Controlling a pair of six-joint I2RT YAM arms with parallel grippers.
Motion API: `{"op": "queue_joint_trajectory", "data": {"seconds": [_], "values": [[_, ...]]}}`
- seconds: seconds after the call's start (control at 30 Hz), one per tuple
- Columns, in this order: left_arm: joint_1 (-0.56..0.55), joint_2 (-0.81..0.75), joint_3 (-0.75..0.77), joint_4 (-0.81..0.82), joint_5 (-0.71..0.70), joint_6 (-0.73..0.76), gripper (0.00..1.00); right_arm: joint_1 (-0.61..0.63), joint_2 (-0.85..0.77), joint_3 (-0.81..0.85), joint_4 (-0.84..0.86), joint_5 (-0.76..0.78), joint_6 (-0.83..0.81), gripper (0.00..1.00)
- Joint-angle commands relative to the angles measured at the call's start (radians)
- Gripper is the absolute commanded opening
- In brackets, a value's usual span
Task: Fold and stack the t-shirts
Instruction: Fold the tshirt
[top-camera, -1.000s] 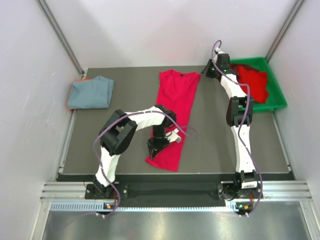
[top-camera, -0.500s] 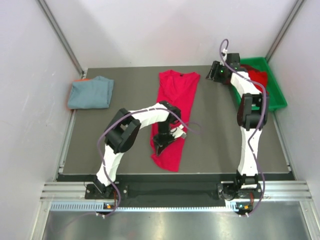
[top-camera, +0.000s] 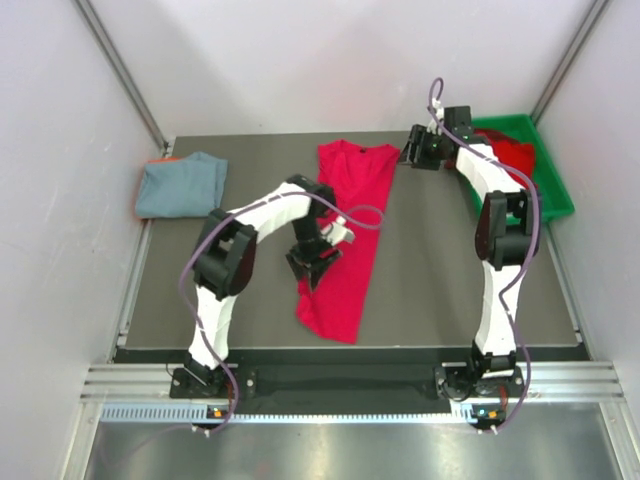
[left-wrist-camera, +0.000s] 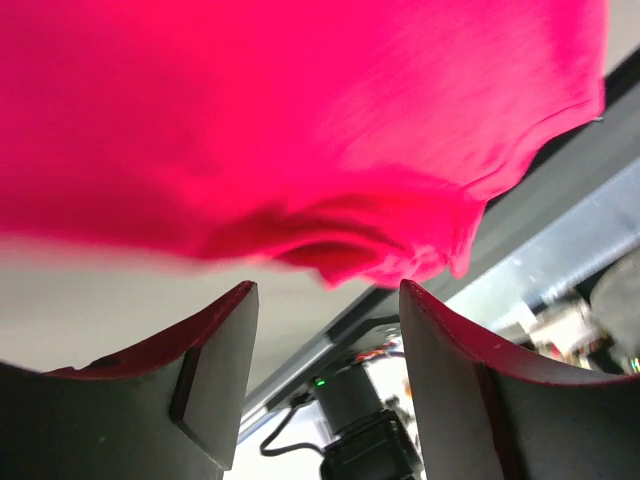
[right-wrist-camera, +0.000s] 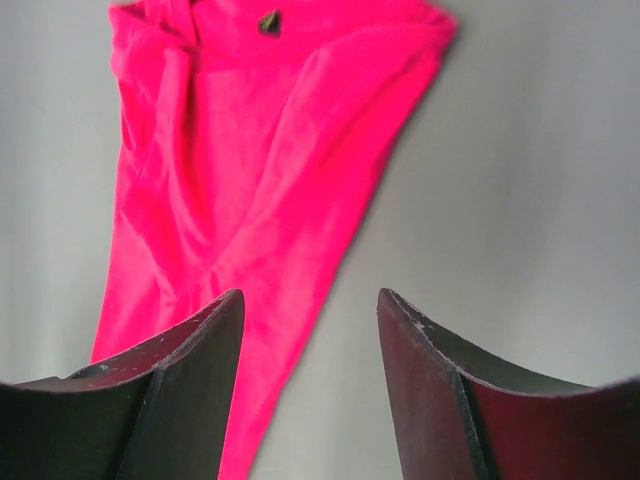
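Top external view: a bright red t-shirt (top-camera: 345, 230) lies as a long narrow strip down the middle of the tabletop (top-camera: 440, 280), collar toward the far edge, hem toward the near edge.
Left gripper (top-camera: 312, 268): over the strip's left edge, nearer the hem. Its fingers are spread with nothing between them. In the left wrist view, red cloth fills the frame just beyond the tips.
Right gripper (top-camera: 415, 155): near the far edge, just beside the shirt's right shoulder and apart from the cloth. Its fingers are spread and empty, aimed down at the collar end.
Why so placed: probably one arm takes each part of the strip, ready for a crosswise fold.
Grey-blue t-shirt (top-camera: 182, 186): folded at the far left corner, with an orange-red sliver (top-camera: 160, 159) showing beside it. This is likely the stack.
Green bin (top-camera: 550, 205): at the far right corner, holding a darker red t-shirt (top-camera: 508, 165) that seems to be waiting its turn.
Step in hand: likely reaching for grips on the narrowed shirt. No cloth is pinched yet.
Risk: a one-layer pinch could open the lengthwise fold.
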Motion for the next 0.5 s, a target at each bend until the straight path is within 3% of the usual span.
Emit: {"op": "queue_joint_trajectory", "data": {"seconds": [0.0,0.13,0.47], "values": [[0.046,-0.144,0.039,-0.157,-0.069,0.019,0.63,0.035,-0.056,-0.017,0.017,0.000,-0.026,0.57],[0.052,-0.184,0.042,-0.155,-0.083,0.016,0.63,0.075,-0.025,-0.015,0.027,-0.021,-0.019,0.57],[0.038,-0.091,0.148,-0.157,-0.014,0.019,0.61,0.131,0.142,0.067,0.050,-0.043,0.016,0.57]]}}
